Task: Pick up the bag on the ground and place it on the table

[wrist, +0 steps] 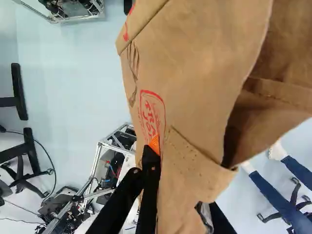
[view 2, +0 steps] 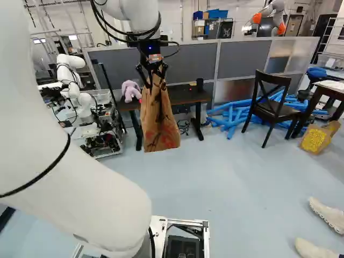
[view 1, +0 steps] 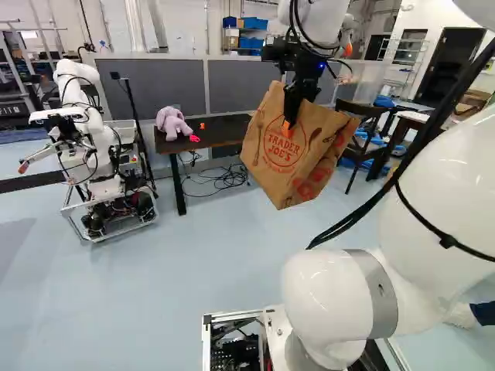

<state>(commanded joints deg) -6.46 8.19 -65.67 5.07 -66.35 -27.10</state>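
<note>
Before the grey partition [view 2: 193,69] and dark table [view 2: 185,96] with plush toy [view 1: 172,124], holds the paper bag [view 1: 267,170] clamped in the gripper [view 1: 288,120], apart from the chair [view 2: 274,110].

- The bag [view 1: 282,158] hangs from my gripper [view 2: 153,76], nearer to me than the table [view 1: 224,127].
- On the table, a toy [view 1: 172,122] sits left and a cup [view 2: 200,84] right.
- Wires [view 1: 224,179] lie under the table.
- A low wall [view 1: 232,81] stands behind it.
- Left of the table is another robot [view 1: 97,139].
- Right of it is a chair [view 2: 277,111], with tubes [view 2: 231,121] behind.
- Farther right, a sack [view 2: 317,138] lies near a second table [view 2: 333,86].
</note>
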